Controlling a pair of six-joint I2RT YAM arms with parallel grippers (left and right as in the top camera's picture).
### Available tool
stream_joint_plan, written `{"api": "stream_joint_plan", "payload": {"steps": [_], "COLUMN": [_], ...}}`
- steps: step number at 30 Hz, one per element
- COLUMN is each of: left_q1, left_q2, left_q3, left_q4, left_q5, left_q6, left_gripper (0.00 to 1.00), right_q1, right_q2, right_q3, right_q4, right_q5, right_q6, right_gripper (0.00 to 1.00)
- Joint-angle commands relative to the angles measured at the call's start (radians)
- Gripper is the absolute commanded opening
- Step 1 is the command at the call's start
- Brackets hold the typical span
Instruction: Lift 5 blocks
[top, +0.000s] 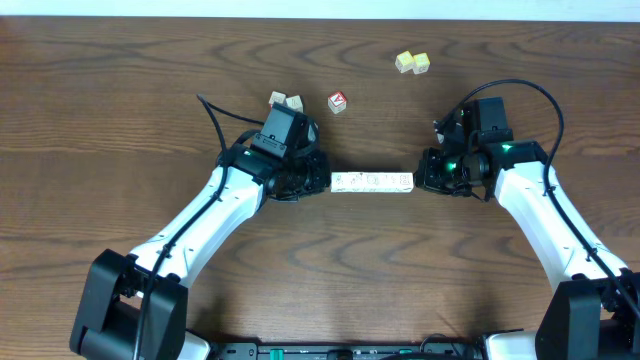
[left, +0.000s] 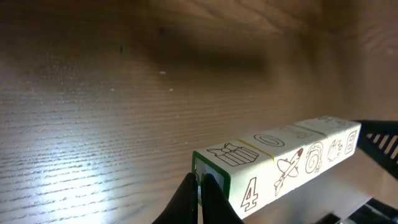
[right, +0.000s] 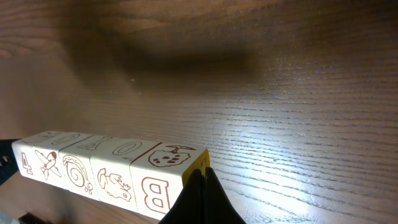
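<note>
Squeezing row of five whitish wooden picture cubes (top: 372, 181) between closed left gripper (top: 326, 181) and closed right gripper (top: 418, 181); risking buckling under uneven pressure.

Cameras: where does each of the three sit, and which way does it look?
Overhead: above the table, looking straight down at the row of blocks; the left hand, the right hand and their arms show.
Left wrist: behind the left hand, looking along the row from its left end; own shut fingers show.
Right wrist: same from the right end; own shut fingers show.
Shared: all three see the row.
</note>
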Motion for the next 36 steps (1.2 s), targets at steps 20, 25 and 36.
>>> {"api": "stream_joint_plan", "payload": {"steps": [20, 25, 36], "left_q1": [-0.047, -0.051, -0.051], "left_q2": [-0.024, -0.024, -0.024], "left_q3": [0.066, 0.066, 0.066], "left_q4": [0.043, 0.043, 0.042], "left_q5": [0.167, 0.153, 0.153], "left_q6": [-0.023, -0.023, -0.023], "left_gripper": [0.07, 0.07, 0.07], "right_q1": [0.042, 0.042, 0.042], "right_q2": [-0.026, -0.026, -0.026], "right_q3": [0.027, 0.027, 0.027], "right_q4": [0.004, 0.003, 0.003], "right_q5": [-0.314, -0.311, -0.303], "right_q6": [0.031, 0.031, 0.031], "right_gripper": [0.01, 0.01, 0.01]}}
